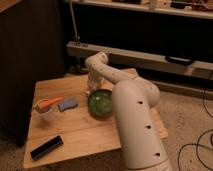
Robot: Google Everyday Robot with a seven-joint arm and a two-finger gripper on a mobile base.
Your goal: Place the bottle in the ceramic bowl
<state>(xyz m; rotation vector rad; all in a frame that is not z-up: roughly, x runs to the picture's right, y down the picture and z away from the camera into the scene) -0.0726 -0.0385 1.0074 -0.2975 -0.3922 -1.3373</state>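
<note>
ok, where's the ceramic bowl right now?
In the camera view, the ceramic bowl sits near the middle of the wooden table, just right of the blue sponge, with the tool by its far left rim.

Wooden table [87,134], speckled floor [186,119]

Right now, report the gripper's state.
Gripper: open or closed cannot be told; it is at the far rim of the ceramic bowl.

Speckled green ceramic bowl [102,104], white gripper [91,88] behind
</note>
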